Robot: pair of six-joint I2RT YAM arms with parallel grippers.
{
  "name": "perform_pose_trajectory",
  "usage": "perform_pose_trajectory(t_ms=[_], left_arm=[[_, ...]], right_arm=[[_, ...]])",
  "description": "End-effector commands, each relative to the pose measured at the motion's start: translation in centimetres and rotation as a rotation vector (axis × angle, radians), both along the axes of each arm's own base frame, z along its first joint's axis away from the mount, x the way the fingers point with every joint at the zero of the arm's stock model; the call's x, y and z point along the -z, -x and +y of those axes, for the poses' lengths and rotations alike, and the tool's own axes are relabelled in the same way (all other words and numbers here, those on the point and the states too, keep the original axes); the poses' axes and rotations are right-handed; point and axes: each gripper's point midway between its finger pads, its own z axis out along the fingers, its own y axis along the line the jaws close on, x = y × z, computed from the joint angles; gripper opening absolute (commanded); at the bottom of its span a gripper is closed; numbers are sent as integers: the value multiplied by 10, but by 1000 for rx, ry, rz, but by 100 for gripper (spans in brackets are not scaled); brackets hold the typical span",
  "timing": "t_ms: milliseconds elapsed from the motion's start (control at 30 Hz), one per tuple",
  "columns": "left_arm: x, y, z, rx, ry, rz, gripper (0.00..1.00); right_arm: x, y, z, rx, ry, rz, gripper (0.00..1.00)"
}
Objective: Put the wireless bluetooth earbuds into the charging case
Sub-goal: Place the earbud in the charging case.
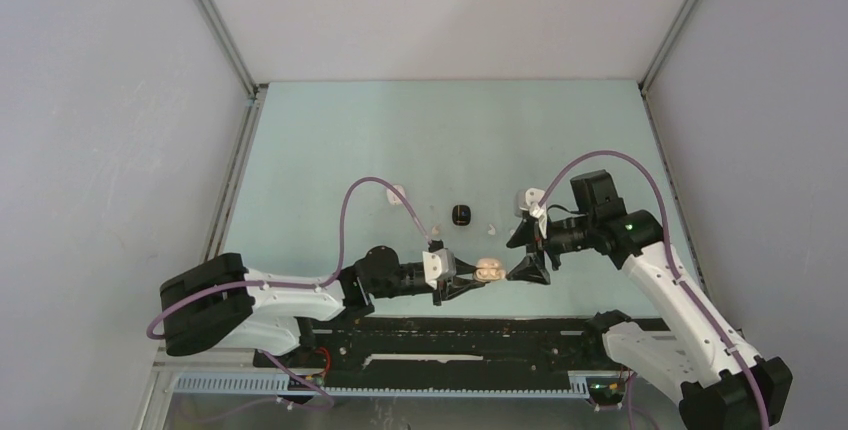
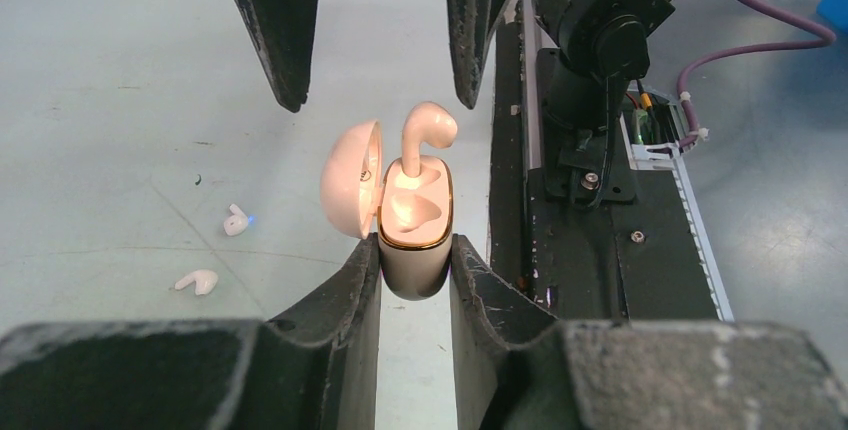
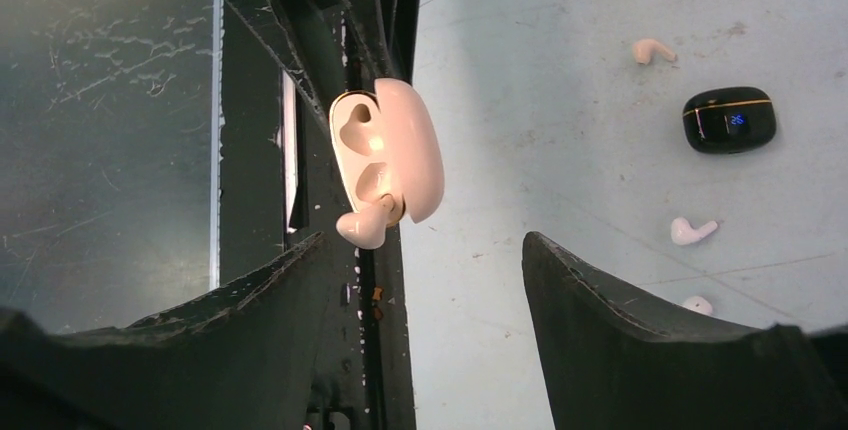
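My left gripper (image 2: 415,250) is shut on the lower body of the pale pink charging case (image 2: 413,260), holding it above the table near the front edge. Its lid (image 2: 350,180) is swung open to the left. One of the wireless bluetooth earbuds (image 2: 425,135) stands stem-down in the far slot and sticks out above the gold rim. The near slot looks bare. In the top view the case (image 1: 488,271) sits between both arms. My right gripper (image 3: 425,250) is open and holds nothing. It hangs just short of the case (image 3: 400,150) and its protruding earbud (image 3: 362,227).
Loose whitish earbuds lie on the table (image 2: 236,220) (image 2: 197,281) (image 3: 652,49) (image 3: 692,231). A shut black case (image 3: 729,119) with a lit display sits further out (image 1: 461,214). The black mounting rail (image 1: 480,335) and the right arm's base (image 2: 590,100) run along the near edge.
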Motion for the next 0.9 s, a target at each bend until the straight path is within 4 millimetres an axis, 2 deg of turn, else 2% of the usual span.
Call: perform_pose_trajectory(t_ms=[0,167,433,867], left_arm=[[-30,-3,-5,7,78,-20,0],[-31,-2,-5,18,82,-14,0],[-29,-1,-5,26,76,-16,0],[-27,1,-10,49,67,-8,0]], right_arm=[[-1,3,4,-40,-1,-37,72],[4,3,4,-42,18,-42,72],[12,-8,5,-6,58,-49,72],[15,-5,14,-26,70,-36,72]])
